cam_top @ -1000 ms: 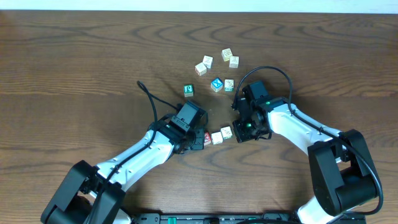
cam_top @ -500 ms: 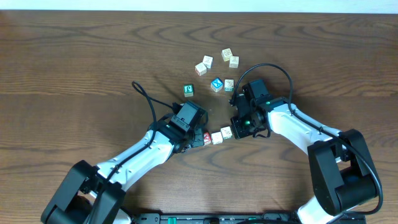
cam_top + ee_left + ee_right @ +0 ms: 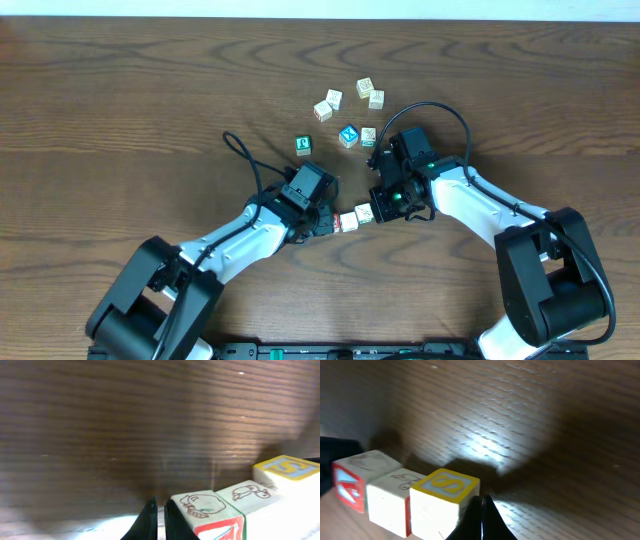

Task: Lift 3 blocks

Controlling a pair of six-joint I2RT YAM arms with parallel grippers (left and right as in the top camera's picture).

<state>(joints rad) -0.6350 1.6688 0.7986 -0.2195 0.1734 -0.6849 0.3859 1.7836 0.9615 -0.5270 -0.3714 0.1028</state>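
Three small blocks stand in a tight row between my two arms. The red-faced block [image 3: 334, 223] touches the outer side of my left gripper [image 3: 325, 222], which is shut with nothing between its fingers. The middle pale block [image 3: 350, 221] follows, then a cream block [image 3: 364, 212] with a yellow-framed S on its back side. My right gripper [image 3: 377, 208] is shut too and presses on that end. In the left wrist view the shut gripper [image 3: 159, 510] sits beside the red-faced block [image 3: 207, 510]. The right wrist view has the gripper [image 3: 482, 505] against the S block. The row rests on the wood.
A loose group of cubes lies further back: a green-faced cube [image 3: 303, 145], a blue-faced cube [image 3: 348, 134], and several pale ones around [image 3: 366, 92]. Dark wooden table [image 3: 120, 110] stretches on all sides. A black cable [image 3: 245, 160] loops off the left arm.
My right gripper has moved slightly left and back, up against the cream block. The left arm's rear links and cable have swung right while its tip stays on the red-faced block.
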